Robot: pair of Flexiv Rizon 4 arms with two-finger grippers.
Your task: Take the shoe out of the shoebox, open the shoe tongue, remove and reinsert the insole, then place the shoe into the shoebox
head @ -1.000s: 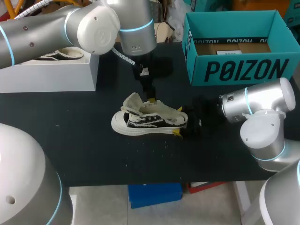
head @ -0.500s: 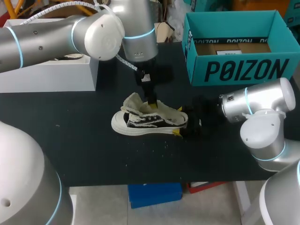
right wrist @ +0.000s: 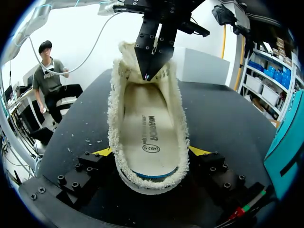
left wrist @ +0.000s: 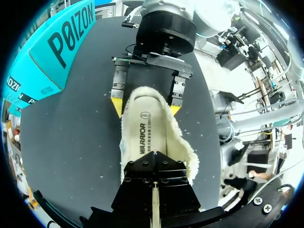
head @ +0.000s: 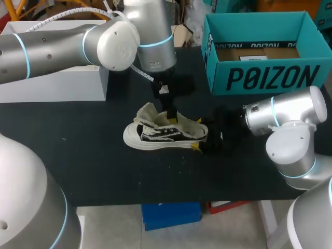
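Two arms work one shoe on the dark bench (head: 104, 171).

- Left arm (head: 62, 41): enters from the far left and drops onto the shoe from above.
- Right arm (head: 285, 119): low at the near right, reaching left.
- Shoebox (head: 270, 78): open, at the far left, well apart from the shoe.
- Shoe (head: 161, 137): mid-bench, outside the box, toe left, heel right.
- Insole (right wrist: 149, 128): flat inside the shoe, with fleece lining all round it.
- Right pincer (right wrist: 150, 153): grasping the heel, one yellow tip on each side.
- Left pincer (right wrist: 147, 75): clenched, fingers pressed to a single point inside the opening over the front of the insole. Nothing visibly pinched.

Judgement: the step looks like seating the insole.
- Keep the heel clamp firm so the shoe cannot slide left.
- Press lightly with the closed tip and work toward the toe.
- Do not snag the fleece.
- The insole edge should end up tucked under the lining all round.

Change over the last second:
- The left arm's elbow has swung right.
- Its pincer has shifted slightly right and seems deeper in the opening.
- The shoe, right arm and shoebox are unmoved.
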